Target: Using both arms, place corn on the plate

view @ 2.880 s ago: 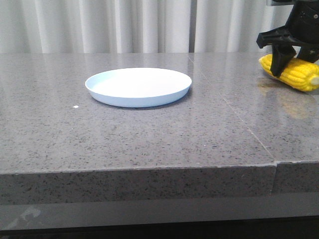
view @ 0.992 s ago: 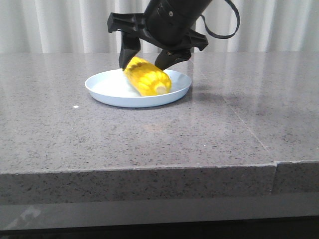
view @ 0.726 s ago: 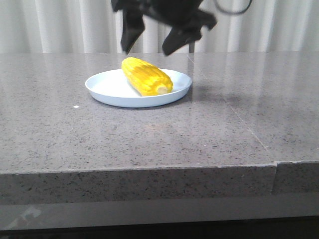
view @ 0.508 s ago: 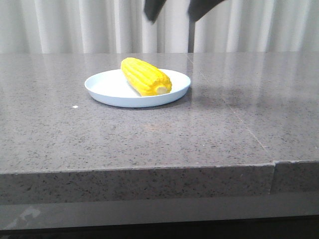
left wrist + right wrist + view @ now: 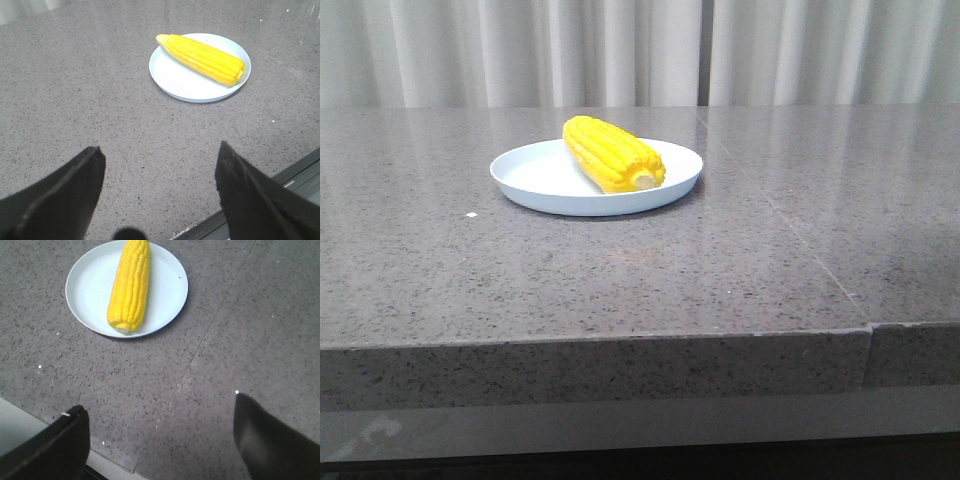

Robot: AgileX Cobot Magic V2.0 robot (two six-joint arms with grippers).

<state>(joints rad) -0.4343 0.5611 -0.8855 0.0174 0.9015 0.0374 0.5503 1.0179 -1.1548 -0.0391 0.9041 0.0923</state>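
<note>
The yellow corn (image 5: pixel 613 153) lies on the pale blue-white plate (image 5: pixel 540 182) on the grey stone table, its pale cut end toward the front. The corn (image 5: pixel 202 57) and plate (image 5: pixel 175 80) also show in the left wrist view, and the corn (image 5: pixel 129 285) and plate (image 5: pixel 90 285) in the right wrist view. My left gripper (image 5: pixel 160 152) is open and empty, high above the table and well away from the plate. My right gripper (image 5: pixel 160 407) is open and empty, also raised and away from the plate. Neither arm shows in the front view.
The table's front edge (image 5: pixel 620 345) runs across the front view. A seam in the stone (image 5: pixel 800 240) runs back to front right of the plate. A white speck (image 5: pixel 471 215) lies left of the plate. Grey curtains hang behind.
The right gripper carried the corn from the far right to the plate, let it go, opened, and rose out of the front view. The corn now rests on the plate.
</note>
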